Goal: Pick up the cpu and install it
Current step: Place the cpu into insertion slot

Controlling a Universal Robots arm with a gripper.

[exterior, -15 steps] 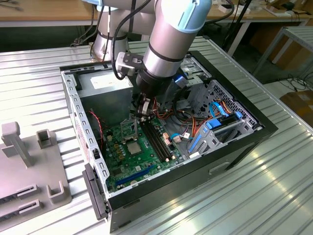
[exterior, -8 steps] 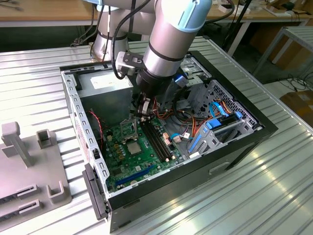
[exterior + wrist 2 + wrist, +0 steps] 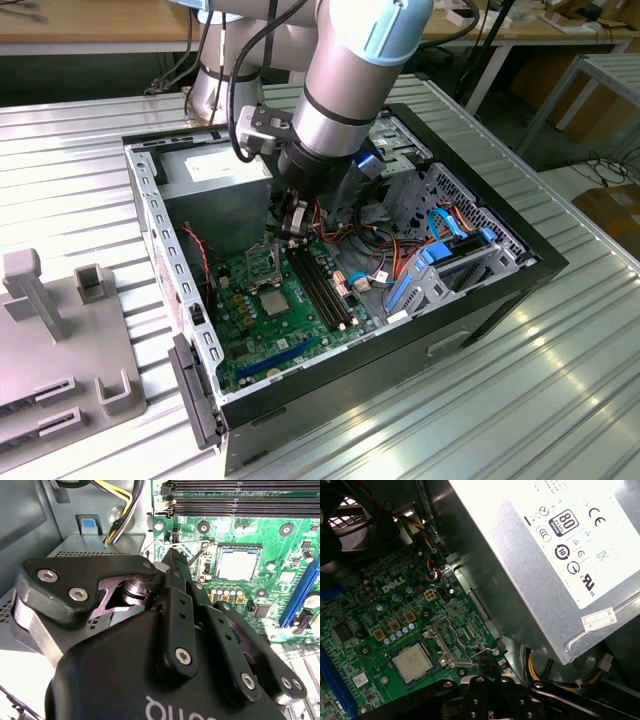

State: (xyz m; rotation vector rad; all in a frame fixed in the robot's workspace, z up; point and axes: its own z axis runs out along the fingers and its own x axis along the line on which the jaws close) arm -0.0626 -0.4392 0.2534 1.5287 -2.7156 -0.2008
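**Desk:** Where is the cpu?

**Photographer:** The cpu (image 3: pixel 275 298) lies flat in its socket on the green motherboard (image 3: pixel 260 330), silver top up, inside the open computer case (image 3: pixel 480 290). In the exterior view it sits at nine o'clock of the black memory slots (image 3: pixel 320 285). Both wrist views show it seated square in the socket.

**Desk:** And the socket's metal frame?

**Photographer:** The frame (image 3: pixel 445 640) stands tilted up off the chip, hinged just beside it. In the exterior view it rises at twelve o'clock of the chip.

**Desk:** What about the arm?

**Photographer:** The arm reaches down into the case. Its pincer (image 3: pixel 290 225) hangs at about one o'clock of the chip in the exterior view, close above the board and carrying nothing I can make out. In the second wrist view the black fingers (image 3: pixel 180 600) run together to a single tip, so the pincer is closed. That tip sits just beside the thin wire lever (image 3: pixel 200 542) at the socket's edge. Whether it touches the wire, I cannot tell.

**Desk:** Surroundings?

**Photographer:** The grey power supply (image 3: pixel 215 165) fills the case at eleven o'clock of the pincer. The case stands on a ribbed metal table (image 3: pixel 500 400), with a grey fixture (image 3: pixel 60 340) at nine o'clock of it.
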